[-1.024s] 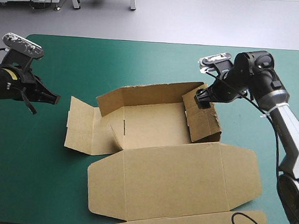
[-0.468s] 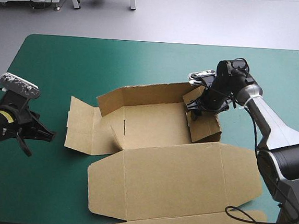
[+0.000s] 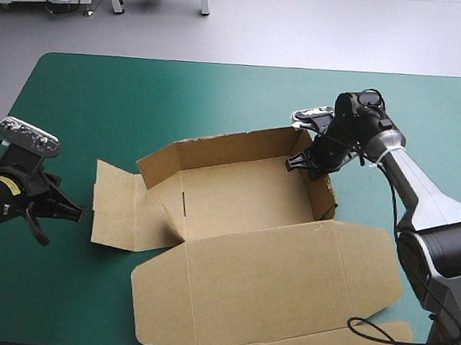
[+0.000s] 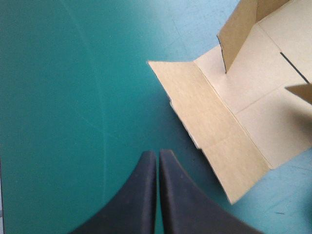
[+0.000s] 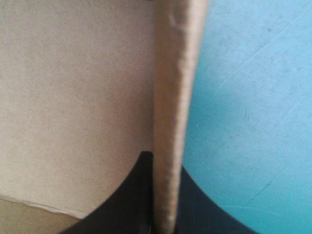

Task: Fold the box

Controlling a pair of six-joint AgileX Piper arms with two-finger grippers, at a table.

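**Brown box, part-erected, at the middle of the worktop.** The right gripper stands at the box's far right corner. Its black fingers are all but closed, pinching the top edge of the right end wall, one finger inside the box and one outside. The left gripper hovers well apart from the box, beyond its left flap, with fingers pressed together and holding nothing. The rear wall and right end wall stand raised. The left flap tilts up, and the broad lid lies flat on the teal-green cover.

**Risks, as judged.**
- The hold is on a thin edge only, so the wall may slip free and spring outward; scored board tends to recover along its creases.
- A pull from that single corner may drag or swivel the whole light sheet, since nothing weights the box's left side.
- Too firm a nip may crush the edge.

**Materials.** The board is matte and fibrous, stiff within each panel and hinged at straight scores. The lid's ends taper, and a narrow slit is cut near the box's left fold. The cover is smooth, with faint creases.
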